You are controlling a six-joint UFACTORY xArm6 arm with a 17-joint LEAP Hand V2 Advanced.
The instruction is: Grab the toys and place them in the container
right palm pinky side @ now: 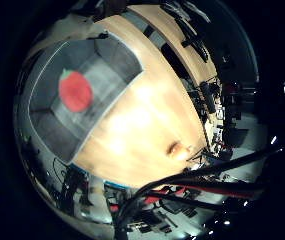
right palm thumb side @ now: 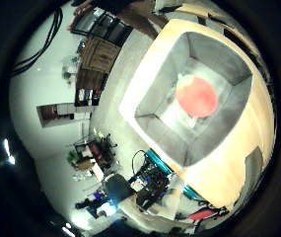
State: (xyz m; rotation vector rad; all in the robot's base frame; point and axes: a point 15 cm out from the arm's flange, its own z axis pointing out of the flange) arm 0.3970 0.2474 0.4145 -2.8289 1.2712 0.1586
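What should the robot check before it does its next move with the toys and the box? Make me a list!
1. Is the red toy inside the grey container? Ok: it lies on the container's floor.
2. Is the container standing on the wooden table? Ok: it sits flat near the table's edge.
3. Is the container's opening free for another toy? Ok: there is bare floor around the red toy.
4. Are more toys waiting on the table? Cannot tell: only a small pale thing shows on the wood, too blurred to name.
5. Is the hand empty? Cannot tell: no fingers show in either view.
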